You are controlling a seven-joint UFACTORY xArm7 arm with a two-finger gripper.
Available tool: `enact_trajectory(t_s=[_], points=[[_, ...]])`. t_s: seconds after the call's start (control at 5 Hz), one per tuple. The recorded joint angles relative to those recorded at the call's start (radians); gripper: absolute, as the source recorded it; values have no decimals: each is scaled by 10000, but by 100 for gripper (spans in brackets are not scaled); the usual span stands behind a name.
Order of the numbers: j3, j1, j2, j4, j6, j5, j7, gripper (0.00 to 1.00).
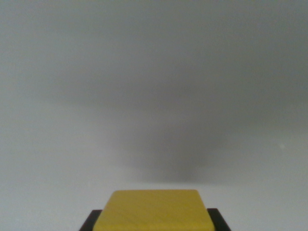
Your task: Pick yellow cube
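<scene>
The yellow cube (154, 211) fills the bottom centre of the wrist view, with only its top face and upper edge showing. My gripper (154, 222) is shut on it: a black finger (89, 222) presses against its left side and another shows at its right side. A soft dark shadow lies on the grey surface (154, 96) beyond the cube. The cube's lower part is cut off by the frame edge.
A plain, blurred grey surface takes up the rest of the view. No other objects or edges show.
</scene>
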Motion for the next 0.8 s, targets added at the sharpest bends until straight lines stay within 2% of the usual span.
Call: enact_trajectory(t_s=[0.2, 0.4, 0.6, 0.8], points=[[0, 0, 0, 0, 0, 0, 0, 100], [3, -9, -224, 220, 442, 32, -20, 100], [3, -9, -224, 220, 442, 32, -20, 100], [6, -19, -457, 448, 902, 65, -42, 100]])
